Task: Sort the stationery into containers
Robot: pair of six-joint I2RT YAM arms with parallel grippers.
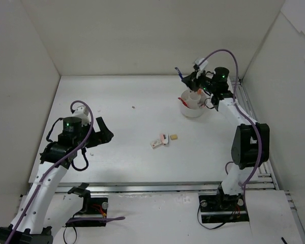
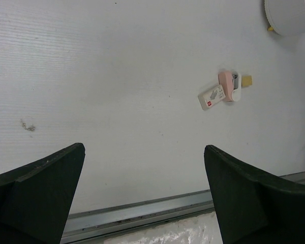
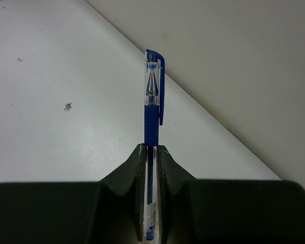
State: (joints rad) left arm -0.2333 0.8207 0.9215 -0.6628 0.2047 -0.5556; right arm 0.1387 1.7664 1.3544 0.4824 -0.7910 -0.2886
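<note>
White table with round dish, small eraser-like blocks

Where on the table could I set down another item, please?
Bare: the far-left stretch between the left wall and the white dish, and the patch between the left fingers and the eraser cluster. Crowded: around the dish, where the right fingers hold a blue pen.

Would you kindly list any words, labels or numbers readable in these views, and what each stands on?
On the white eraser: grey print and a red mark, too blurred to read.
On the blue pen: faint print low on the clear barrel, too small to read.
Nothing else legible.
</note>
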